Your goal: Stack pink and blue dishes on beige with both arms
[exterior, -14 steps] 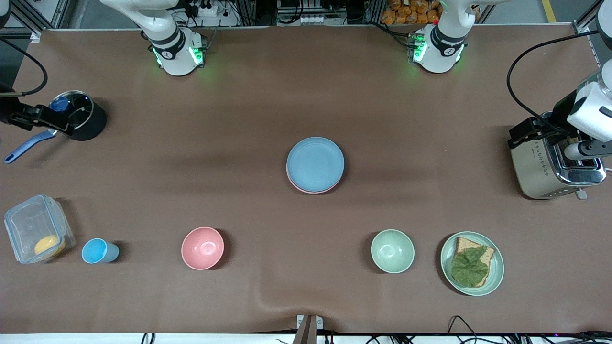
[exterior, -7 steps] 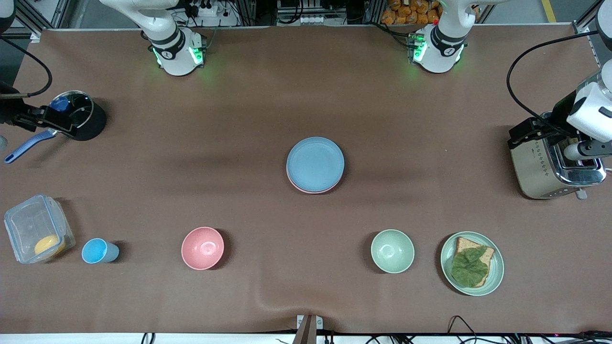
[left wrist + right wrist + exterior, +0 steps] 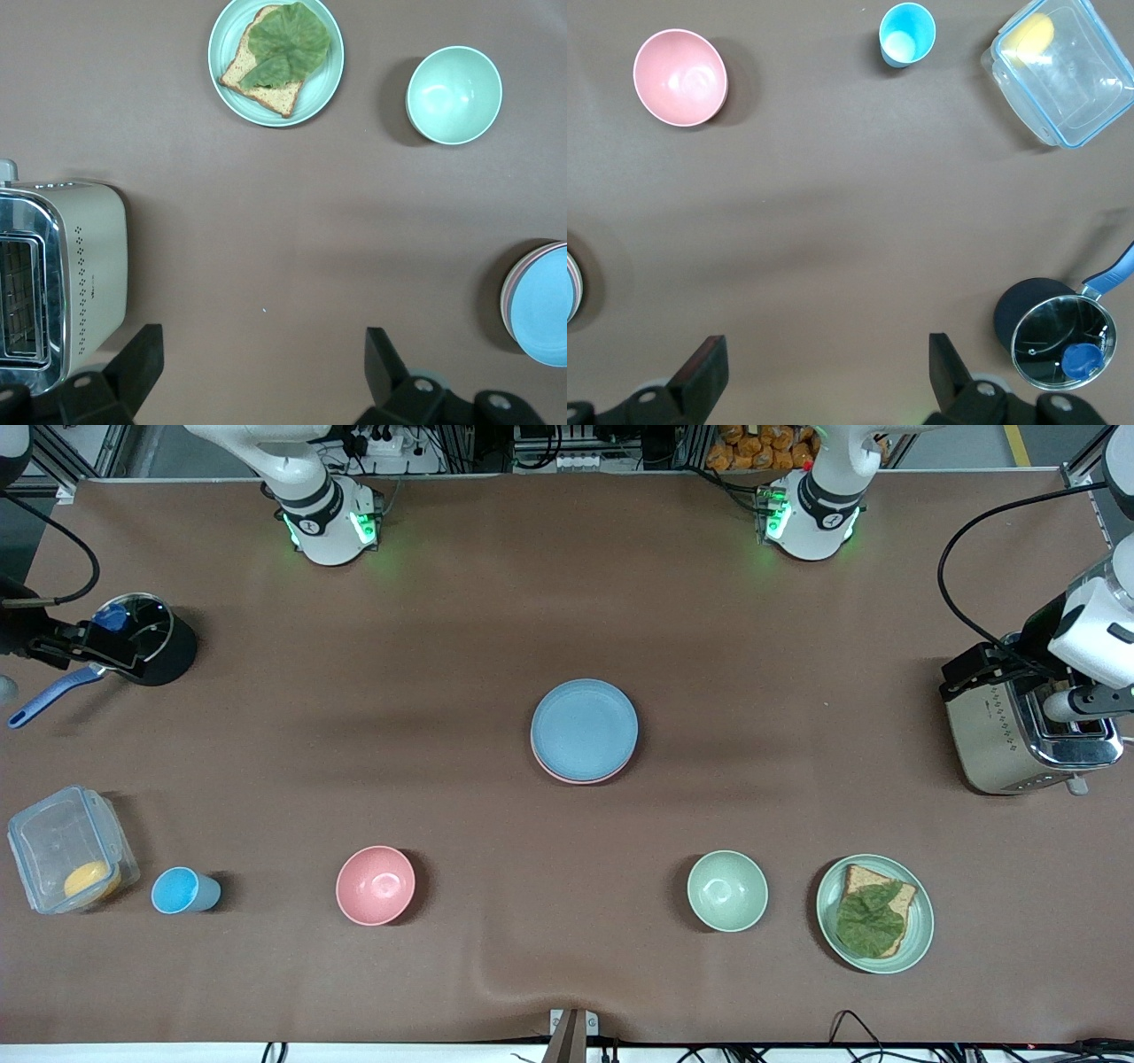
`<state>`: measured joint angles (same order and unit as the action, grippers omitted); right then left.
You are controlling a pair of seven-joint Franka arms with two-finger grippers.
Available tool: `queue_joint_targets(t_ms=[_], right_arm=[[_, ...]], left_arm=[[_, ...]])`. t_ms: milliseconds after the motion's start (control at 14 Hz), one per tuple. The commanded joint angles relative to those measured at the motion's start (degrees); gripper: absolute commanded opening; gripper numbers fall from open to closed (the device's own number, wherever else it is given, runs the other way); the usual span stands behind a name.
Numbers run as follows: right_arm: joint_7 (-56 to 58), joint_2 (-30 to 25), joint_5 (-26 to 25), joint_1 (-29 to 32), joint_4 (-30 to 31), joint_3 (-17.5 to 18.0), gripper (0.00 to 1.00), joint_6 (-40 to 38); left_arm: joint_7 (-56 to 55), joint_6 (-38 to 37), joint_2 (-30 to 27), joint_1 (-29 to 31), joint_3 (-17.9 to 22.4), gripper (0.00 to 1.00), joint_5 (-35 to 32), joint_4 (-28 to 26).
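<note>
- Sitting nearest the front camera are a row of dishes on the brown desk (image 3: 567, 602): a clear container (image 3: 66, 859) with something yellow in it, a small blue cup (image 3: 182, 891), a pink bowl (image 3: 376, 885), a green bowl (image 3: 727, 890), and a green plate (image 3: 921, 939) with toast and a leaf.
- Farther back, at the middle of the desk, the blue plate (image 3: 584, 729) lies on top of the pink plate (image 3: 567, 775), whose edge peeks out beneath it; whether a beige plate lies underneath cannot be told.
- Toward the left arm's end, the left hand (image 3: 257, 376) hangs over the toaster (image 3: 1010, 735), fingers spread apart and holding nothing.
- Toward the right arm's end, the right hand (image 3: 819, 376) hangs beside a black pot (image 3: 151, 646) with a blue handle, fingers likewise apart and empty.
</note>
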<state>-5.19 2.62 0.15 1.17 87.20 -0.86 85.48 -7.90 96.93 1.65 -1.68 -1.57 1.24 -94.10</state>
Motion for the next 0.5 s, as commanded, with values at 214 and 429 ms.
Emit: queue_joint_targets(t_ms=[214,429], right_arm=[[-0.5,0.5,-1.1,-0.9,-0.5,-0.7,1.0,0.0],[-0.5,0.5,-1.0,-0.8,-0.5,-0.7,1.0,0.0]], left_arm=[[0.7,-0.6,0.2,-0.4,0.2,1.0,0.0,0.8],[0.7,-0.6,0.2,-0.4,0.2,1.0,0.0,0.8]])
